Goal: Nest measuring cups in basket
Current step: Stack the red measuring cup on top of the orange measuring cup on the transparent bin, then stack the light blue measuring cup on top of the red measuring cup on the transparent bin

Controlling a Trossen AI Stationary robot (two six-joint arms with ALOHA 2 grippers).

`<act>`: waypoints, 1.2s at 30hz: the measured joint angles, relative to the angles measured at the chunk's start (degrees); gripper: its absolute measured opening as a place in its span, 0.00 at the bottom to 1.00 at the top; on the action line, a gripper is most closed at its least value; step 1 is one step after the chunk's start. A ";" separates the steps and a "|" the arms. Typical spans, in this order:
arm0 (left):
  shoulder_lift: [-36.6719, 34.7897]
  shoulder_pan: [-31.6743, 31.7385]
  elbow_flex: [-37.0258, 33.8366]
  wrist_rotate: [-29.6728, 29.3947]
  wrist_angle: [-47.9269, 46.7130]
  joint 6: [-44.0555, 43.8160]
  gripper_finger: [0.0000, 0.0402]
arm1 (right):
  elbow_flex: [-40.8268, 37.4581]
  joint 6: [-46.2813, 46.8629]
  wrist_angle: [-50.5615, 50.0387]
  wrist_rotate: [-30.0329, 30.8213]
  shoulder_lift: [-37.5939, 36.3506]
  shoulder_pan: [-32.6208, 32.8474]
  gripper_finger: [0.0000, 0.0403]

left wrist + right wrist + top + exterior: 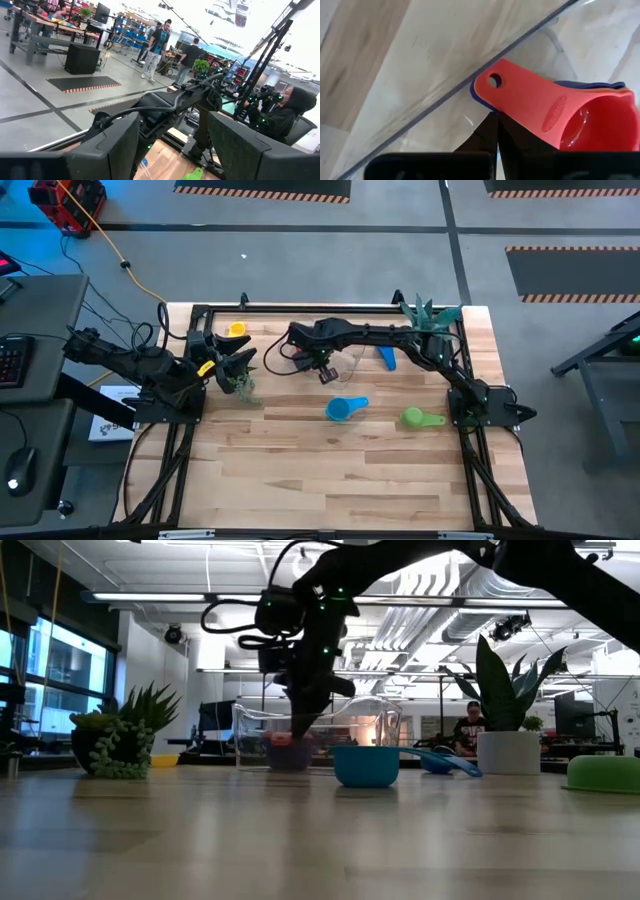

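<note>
A: From high up, we see our right pincer reaching over the basket near the back of the table. Which cups are left outside?

B: The light blue cup lies just in front of the basket, toward us, with its handle pointing right. The green cup is further right, close to our right arm's base. A blue cup sits just beside the basket's right side. A yellow cup is at the back left, near our left pincer.

A: So our right arm is nearer to the three on the right?

B: We think so. The table in front is bare wood, so there is lots of room there.

A: From table height?

B: Our right pincer hangs down into the clear basket, over the stacked cups. The light blue cup stands in front. A plant is off to the left.

A: And our left wrist view?

B: Our left fingers are partly open, holding nothing.

A: Our right wrist view?

B: Our right fingers are pressed together, pinching nothing. The red cup sits on top of a dark blue cup inside the basket, handle pointing at the clear wall. We must lift up over that wall.
</note>
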 joint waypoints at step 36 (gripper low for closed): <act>-2.74 -0.01 0.00 0.64 -0.33 3.04 0.57 | -53.40 74.00 10.45 -8.27 -56.81 13.38 0.00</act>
